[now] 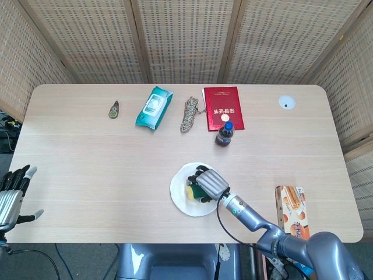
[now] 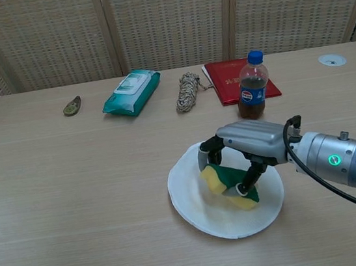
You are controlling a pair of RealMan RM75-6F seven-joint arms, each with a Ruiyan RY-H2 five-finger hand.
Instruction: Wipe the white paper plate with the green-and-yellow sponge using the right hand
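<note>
1. Right hand [image 2: 249, 146]: palm down over the plate, fingers curled around the sponge and gripping it; arm runs off toward the lower right of the chest view.
2. Sponge [image 2: 227, 183]: green and yellow, tilted, its lower yellow edge on the plate's surface, held under the right hand. In the head view it shows only partly at the hand's left edge [image 1: 192, 192].
3. Plate [image 2: 189, 194]: white paper, round, flat on the table near the front edge, under the right hand and sponge.
4. Bottle [image 2: 254, 95]: upright, blue cap, dark drink, just behind the plate, apart from the hand.
5. Red booklet [image 2: 224, 82]: flat, behind the bottle.
6. Rope [image 2: 188, 91]: coiled bundle, left of the booklet.
7. Wipes pack [image 2: 132, 92]: teal, flat, left of the rope.
8. Small dark item [image 2: 72, 106]: far left of the back row; kind cannot be told.
9. White disc [image 2: 332, 59]: set in the table top at the far right corner.
10. Snack box [image 1: 291, 212]: orange, at the table's right front edge, head view only.
11. Left hand [image 1: 11, 195]: over the table's left front corner, fingers apart, holding nothing.
</note>
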